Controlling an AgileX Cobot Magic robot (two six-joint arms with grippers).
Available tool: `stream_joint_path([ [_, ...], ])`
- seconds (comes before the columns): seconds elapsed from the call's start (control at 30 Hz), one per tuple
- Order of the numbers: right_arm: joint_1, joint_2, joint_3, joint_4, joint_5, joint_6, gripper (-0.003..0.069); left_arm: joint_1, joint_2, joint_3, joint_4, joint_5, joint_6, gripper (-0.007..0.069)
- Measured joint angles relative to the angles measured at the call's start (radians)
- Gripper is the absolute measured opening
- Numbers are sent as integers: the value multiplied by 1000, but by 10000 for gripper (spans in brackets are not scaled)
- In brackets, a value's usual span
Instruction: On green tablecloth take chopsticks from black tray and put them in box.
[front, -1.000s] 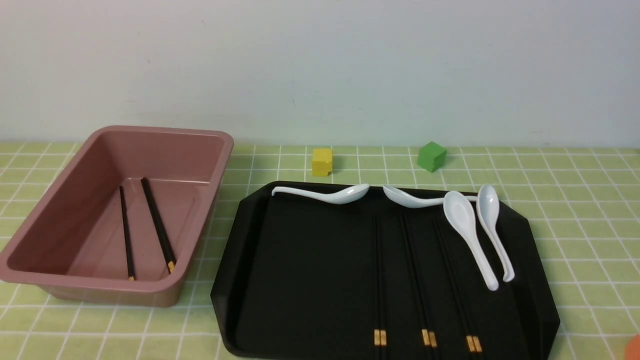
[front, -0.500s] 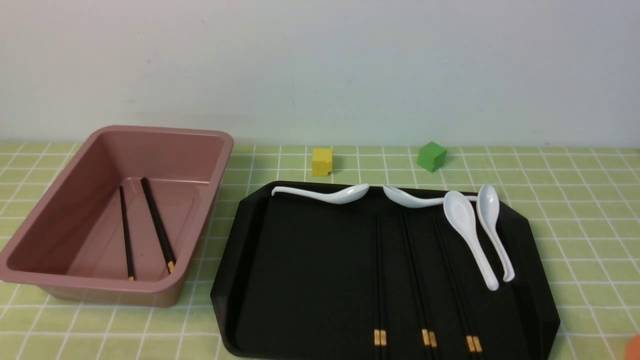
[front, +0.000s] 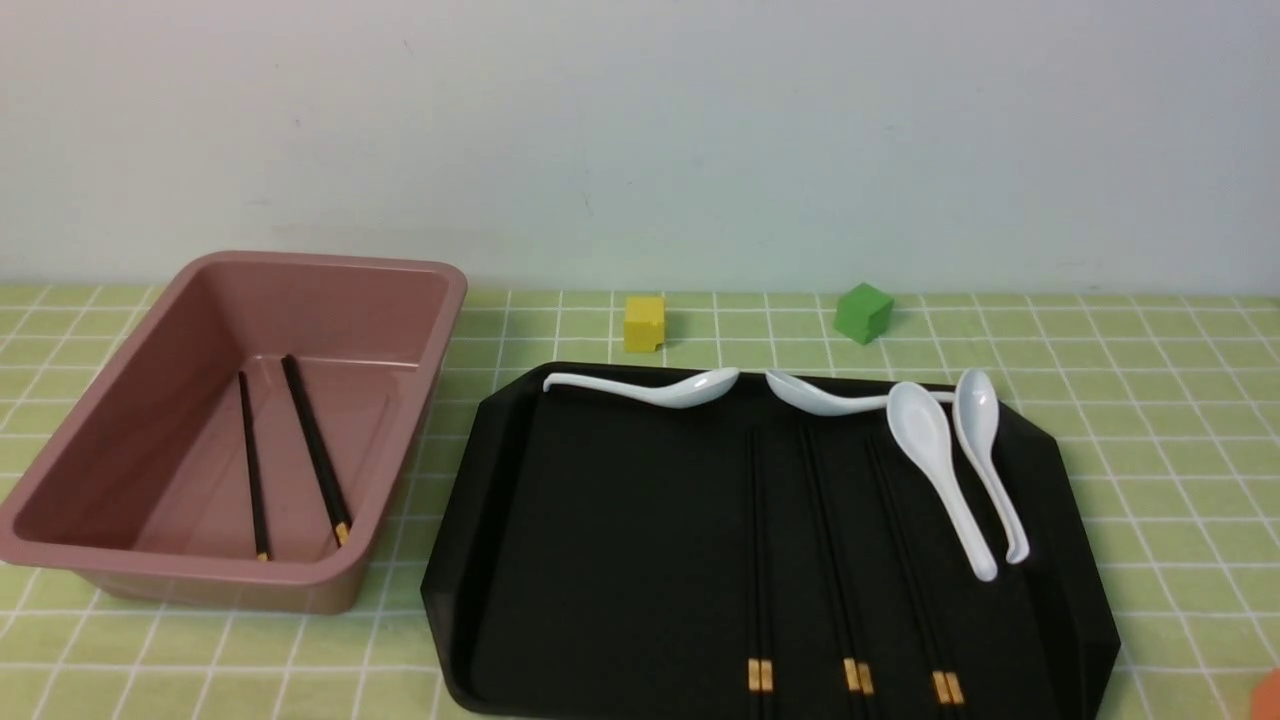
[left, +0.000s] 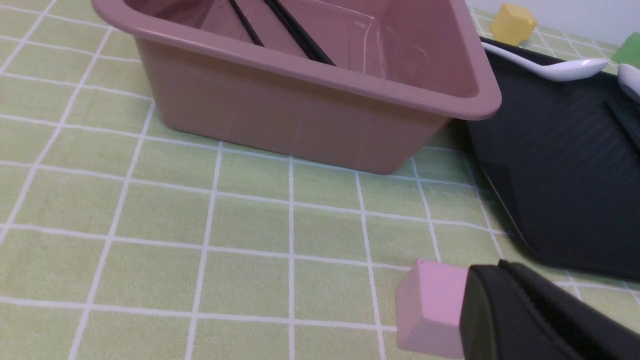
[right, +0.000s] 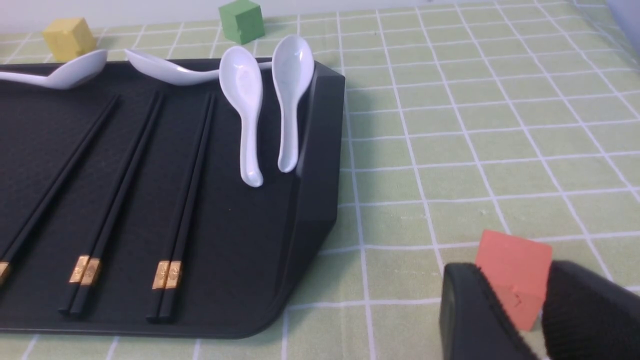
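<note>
Three pairs of chopsticks (right: 172, 200) are lying in the black tray (right: 310, 200), well apart from the right hand (right: 515, 312), whose fingers are part open above the table, with an orange cube (right: 514, 272) lying beyond them.

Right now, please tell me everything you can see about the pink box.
The box is a deep, dusty-pink tub that looks like plastic, with rounded corners, sloping walls and a rolled rim. It stands upright on the green tablecloth, left of the black tray. Two chopsticks lie inside on its floor.
</note>
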Motion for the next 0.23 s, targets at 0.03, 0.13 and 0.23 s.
stream_joint_path([
  [0.03, 0, 0, 0, 0, 0, 0, 239, 0, 0, 0, 0, 0, 0, 8],
  [0.13, 0, 0, 0, 0, 0, 0, 239, 0, 0, 0, 0, 0, 0, 9],
  [0.23, 0, 0, 0, 0, 0, 0, 239, 0, 0, 0, 0, 0, 1, 15],
])
